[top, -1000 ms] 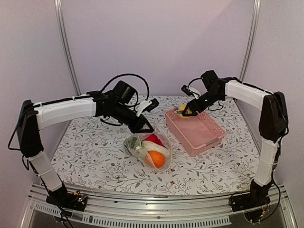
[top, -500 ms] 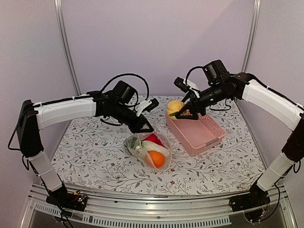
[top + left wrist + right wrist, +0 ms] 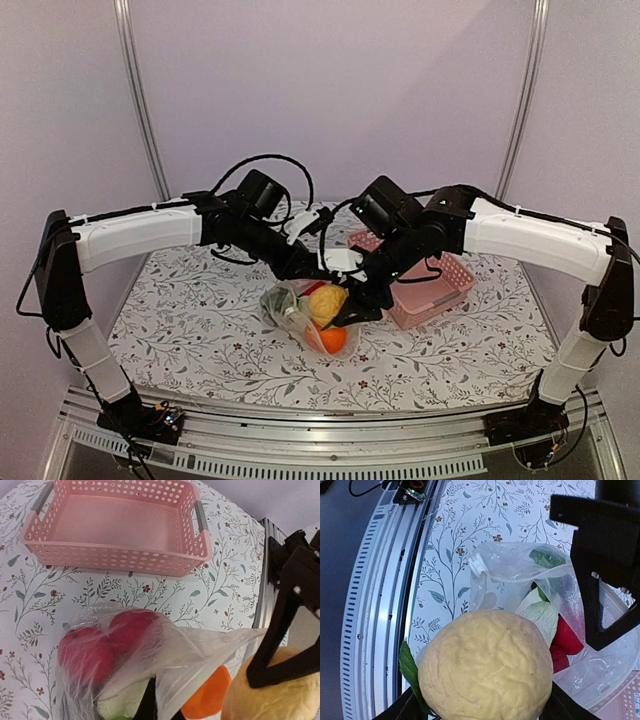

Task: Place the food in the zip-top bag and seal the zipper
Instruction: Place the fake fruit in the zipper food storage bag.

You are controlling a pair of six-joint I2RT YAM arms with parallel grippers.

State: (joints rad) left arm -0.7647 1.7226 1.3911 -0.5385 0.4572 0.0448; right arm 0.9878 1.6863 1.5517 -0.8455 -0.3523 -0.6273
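Observation:
The clear zip-top bag point(image 3: 290, 305) lies mid-table holding red, white-green and orange food point(image 3: 331, 339). My left gripper point(image 3: 305, 268) is shut on the bag's upper edge point(image 3: 200, 655) and holds it up. My right gripper point(image 3: 345, 305) is shut on a yellow fruit point(image 3: 326, 301) with a green leaf and holds it right above the bag's mouth. In the right wrist view the yellow fruit point(image 3: 487, 670) fills the jaws over the bag point(image 3: 520, 575). In the left wrist view the yellow fruit point(image 3: 280, 690) shows at the lower right beside the orange piece. The zipper strip is not clear to see.
The pink lattice basket point(image 3: 440, 285) stands right of the bag, behind my right arm; in the left wrist view it point(image 3: 120, 555) holds nothing. The table's front rail point(image 3: 375, 605) runs close to the bag.
My right gripper has carried the yellow fruit from above the pink basket leftward to the bag's mouth. The left arm has stayed holding the bag.

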